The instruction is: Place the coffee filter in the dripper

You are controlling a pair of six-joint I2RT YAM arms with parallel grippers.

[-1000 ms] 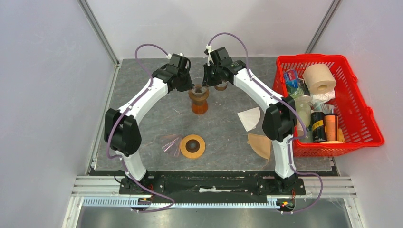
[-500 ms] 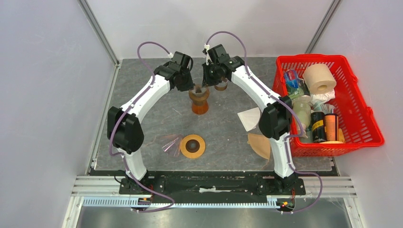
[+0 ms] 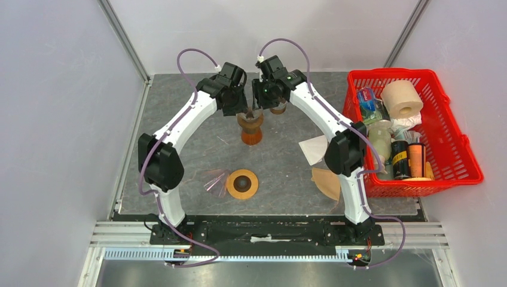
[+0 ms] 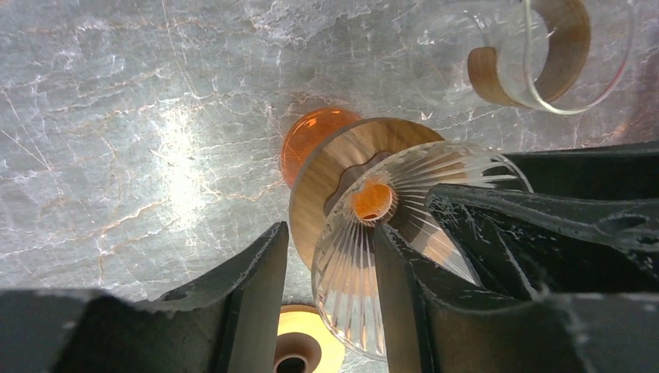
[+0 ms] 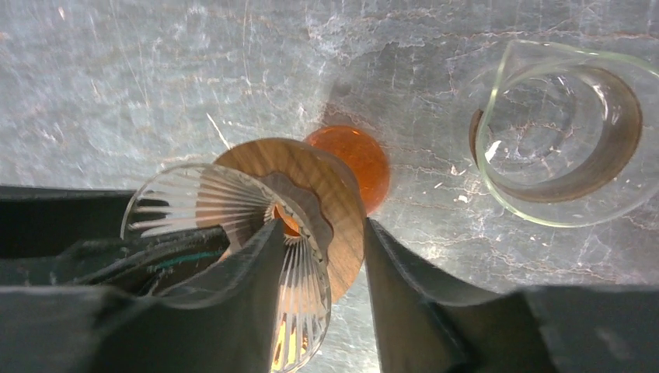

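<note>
Top external shows my left tool (image 3: pixel 244 110) and right tool (image 3: pixel 258 109) unclenched astride the dripper (image 3: pixel 250 115), while the filter (image 3: pixel 314 149) to their right looks flimsy, edge-pinch only.

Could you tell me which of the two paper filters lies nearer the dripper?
The white filter; the brown filter lies farther from the dripper.

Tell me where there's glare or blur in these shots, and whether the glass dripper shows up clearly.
Left wrist: a bright glare patch washes out the table; the dripper has sharp ribs, the near fingers are dark and soft. Right wrist: hazy glare upper left, ribs crisp, highlights on the glass cup. Top external: even light, soft shadows, the dripper small and partly hidden.
</note>
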